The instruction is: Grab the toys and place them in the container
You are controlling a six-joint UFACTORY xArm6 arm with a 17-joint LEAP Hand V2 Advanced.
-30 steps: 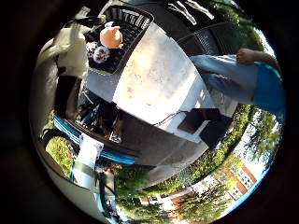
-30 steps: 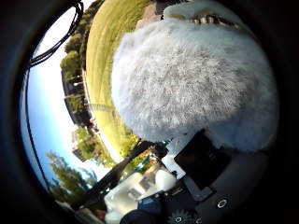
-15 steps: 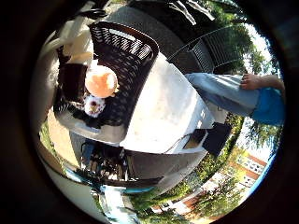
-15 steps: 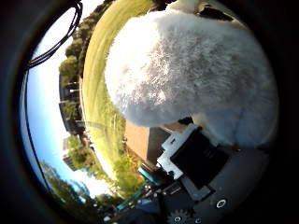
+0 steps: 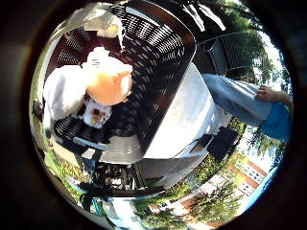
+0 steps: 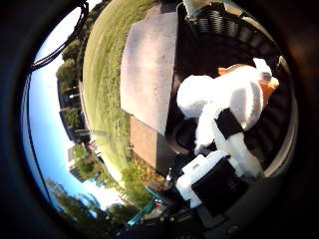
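A black mesh basket [image 5: 163,72] stands on a white table [image 5: 189,115]. Inside it lie a fluffy white plush toy [image 6: 224,94] and, touching it, an orange-headed toy [image 5: 109,84] with a small white body. My hand [image 6: 219,169] is above the basket. One of its fingers [image 6: 234,144] reaches straight out towards the white plush, and nothing is held in the palm. Something pale [image 5: 100,21] shows at the basket's far rim; I cannot tell what it is.
A person in jeans [image 5: 240,98] stands beside the table, one hand [image 5: 271,93] by the hip. Dark chairs [image 5: 225,141] stand around the table. A lawn [image 6: 104,74] and paved slabs [image 6: 147,64] lie beyond the basket, with trees and buildings farther off.
The white plush filled the thumb side view, close against the palm; now it lies down in the basket, apart from the palm. The hand has moved closer to the basket.
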